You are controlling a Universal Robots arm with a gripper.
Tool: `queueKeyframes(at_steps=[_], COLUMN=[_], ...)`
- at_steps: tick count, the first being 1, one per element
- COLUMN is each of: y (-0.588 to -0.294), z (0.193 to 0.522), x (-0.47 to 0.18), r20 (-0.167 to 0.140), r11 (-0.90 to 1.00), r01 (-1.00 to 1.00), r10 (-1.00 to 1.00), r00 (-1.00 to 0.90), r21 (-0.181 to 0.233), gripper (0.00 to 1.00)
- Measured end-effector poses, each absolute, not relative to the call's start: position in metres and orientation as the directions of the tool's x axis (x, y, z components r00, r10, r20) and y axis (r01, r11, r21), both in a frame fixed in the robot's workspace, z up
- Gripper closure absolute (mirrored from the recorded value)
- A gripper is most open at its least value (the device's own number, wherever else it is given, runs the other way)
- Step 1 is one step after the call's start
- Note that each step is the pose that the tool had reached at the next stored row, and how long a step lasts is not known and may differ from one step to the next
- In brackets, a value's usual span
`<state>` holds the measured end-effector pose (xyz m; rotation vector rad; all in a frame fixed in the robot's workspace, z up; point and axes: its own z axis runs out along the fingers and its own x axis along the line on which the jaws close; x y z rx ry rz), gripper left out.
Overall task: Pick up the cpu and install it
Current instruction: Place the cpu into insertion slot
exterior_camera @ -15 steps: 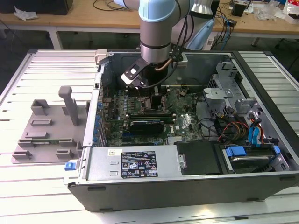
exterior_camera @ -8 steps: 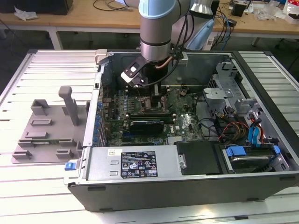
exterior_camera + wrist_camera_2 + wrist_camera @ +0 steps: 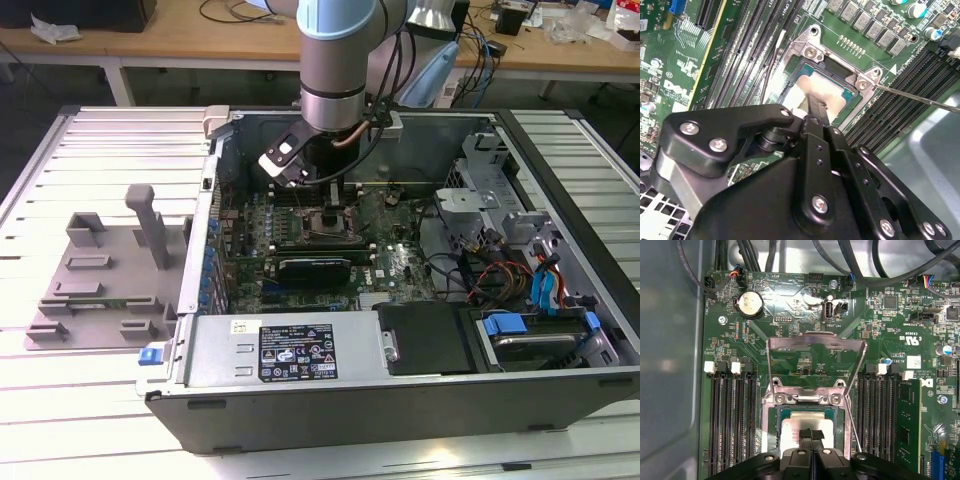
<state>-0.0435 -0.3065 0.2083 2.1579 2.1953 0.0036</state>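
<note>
Now poised with gripper (image 3: pixel 812 434) pressed together over the cpu (image 3: pixel 790 435), lying flat in the open socket (image 3: pixel 767 432), away from the motherboard (image 3: pixel 790 305) edges. Probably light, stiff, slick-lidded, fragile underneath; best taken by opposite edges.

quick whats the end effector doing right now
End effector: closed, directly over the shiny silver-grey square cpu sitting in the metal-framed motherboard socket; contact cannot be told.
</note>
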Motion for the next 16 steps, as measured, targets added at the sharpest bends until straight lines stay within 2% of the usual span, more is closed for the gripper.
queueKeyframes(at_steps=[16], y=[-0.3064], z=[0.208], x=[-0.0434], r20=[-0.039], r11=[0.001], r01=[0.999], r10=[0.999], r00=[0.001], r21=[0.046], gripper=[0.89])
